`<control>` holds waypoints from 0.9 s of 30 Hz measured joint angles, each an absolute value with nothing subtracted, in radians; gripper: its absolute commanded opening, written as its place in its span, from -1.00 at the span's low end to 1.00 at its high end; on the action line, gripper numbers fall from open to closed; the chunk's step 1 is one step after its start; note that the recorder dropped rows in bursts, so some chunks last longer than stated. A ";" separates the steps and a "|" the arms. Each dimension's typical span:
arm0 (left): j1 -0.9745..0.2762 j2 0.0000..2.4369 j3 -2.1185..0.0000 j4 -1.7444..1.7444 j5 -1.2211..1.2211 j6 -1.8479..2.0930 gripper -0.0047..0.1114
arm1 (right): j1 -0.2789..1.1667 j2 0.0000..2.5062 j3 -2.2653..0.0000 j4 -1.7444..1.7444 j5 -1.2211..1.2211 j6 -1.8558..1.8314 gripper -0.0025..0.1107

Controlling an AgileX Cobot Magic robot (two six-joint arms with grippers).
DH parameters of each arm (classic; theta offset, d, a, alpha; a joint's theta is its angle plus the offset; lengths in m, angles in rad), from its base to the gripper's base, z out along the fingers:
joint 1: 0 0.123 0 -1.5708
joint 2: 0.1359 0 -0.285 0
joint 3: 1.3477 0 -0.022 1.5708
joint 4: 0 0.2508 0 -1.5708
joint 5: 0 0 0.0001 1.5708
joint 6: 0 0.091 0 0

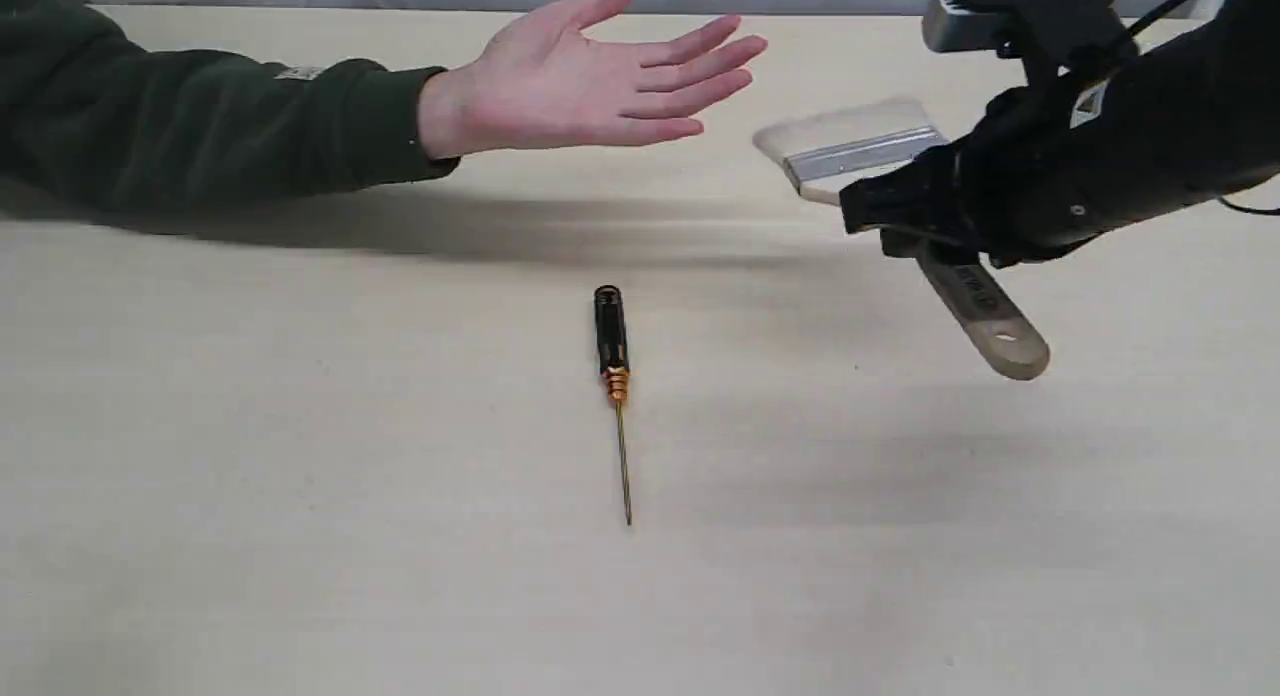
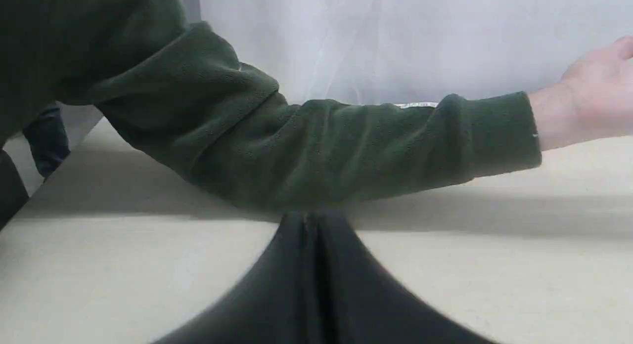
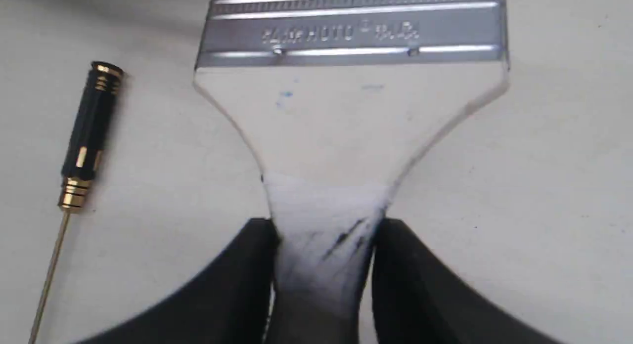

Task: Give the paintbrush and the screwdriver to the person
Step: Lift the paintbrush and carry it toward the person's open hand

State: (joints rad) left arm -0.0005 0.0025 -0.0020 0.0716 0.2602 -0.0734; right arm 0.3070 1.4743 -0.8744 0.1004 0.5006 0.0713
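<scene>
My right gripper [image 1: 905, 211] is shut on the paintbrush [image 1: 860, 148], holding it in the air at the right by the neck of its wooden handle. In the right wrist view the paintbrush [image 3: 346, 111] runs from between the black fingers [image 3: 237, 279] up to its silver ferrule. The person's open palm [image 1: 590, 76] is held out at the back, left of the bristles, with a gap between them. The screwdriver [image 1: 613, 361] lies flat mid-table, shaft toward the front; the screwdriver [image 3: 81, 141] also shows beside the brush. My left gripper [image 2: 312, 225] is shut and holds nothing, well short of the person's green sleeve [image 2: 316, 151].
The dark green sleeve [image 1: 200, 126] stretches across the back left over the beige table [image 1: 300, 476]. A pale curtain [image 2: 395, 37] hangs behind the table, and the table's edge [image 2: 59, 166] shows near the person's body.
</scene>
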 measured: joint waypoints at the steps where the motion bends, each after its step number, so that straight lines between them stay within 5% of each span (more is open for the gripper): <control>1: 0.000 0.002 -0.002 0.072 0.260 -0.073 -0.92 | 0.307 1.451 -0.869 0.100 0.501 0.077 -0.88; 13: 0.000 0.002 -0.002 0.072 0.260 -0.073 -0.92 | 0.307 1.234 -0.850 0.111 0.499 0.092 -0.88; 27: 0.000 0.002 -0.002 0.072 0.260 -0.073 -0.92 | 0.331 1.398 -1.042 0.156 0.493 0.034 -0.88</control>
State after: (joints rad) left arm -0.0005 0.0025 -0.0020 0.0716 0.2602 -0.0734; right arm 0.3312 1.3984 -1.0417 0.1556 0.4930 0.0338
